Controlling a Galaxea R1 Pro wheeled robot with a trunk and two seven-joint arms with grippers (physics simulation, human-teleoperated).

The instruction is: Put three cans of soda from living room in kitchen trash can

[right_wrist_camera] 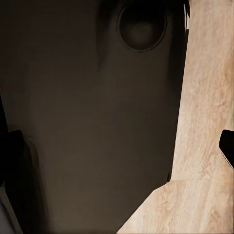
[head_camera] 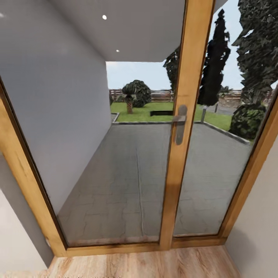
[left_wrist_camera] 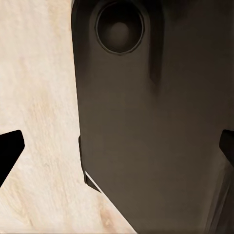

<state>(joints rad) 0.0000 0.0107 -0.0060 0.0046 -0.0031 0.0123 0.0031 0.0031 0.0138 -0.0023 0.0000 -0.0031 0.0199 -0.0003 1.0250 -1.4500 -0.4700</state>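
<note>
Honey-coloured wood frames the glass door [head_camera: 127, 154] straight ahead, its upright post [head_camera: 181, 154] carrying a grey metal handle [head_camera: 179, 123]. Through the panes lies a grey paved terrace [head_camera: 127, 173], then a strip of lawn [head_camera: 146, 110], a rounded bush [head_camera: 137, 92], a fence [head_camera: 162, 94] and tall dark trees [head_camera: 214, 61]. A grey wall [head_camera: 58, 116] runs along the left outside, under a white ceiling [head_camera: 127, 31] with small spot lights. Pale plank floor [head_camera: 146, 266] meets the door's threshold at my feet.

From the left wrist, the left gripper [left_wrist_camera: 117, 146] has its dark fingertips [left_wrist_camera: 9, 148] set wide apart, hanging over the robot's black base [left_wrist_camera: 156, 122] and the light floor. The right gripper [right_wrist_camera: 117, 146] is likewise spread, above the same dark body beside wood planks. Soda cans and bin are nowhere before this door; both grippers are empty.
</note>
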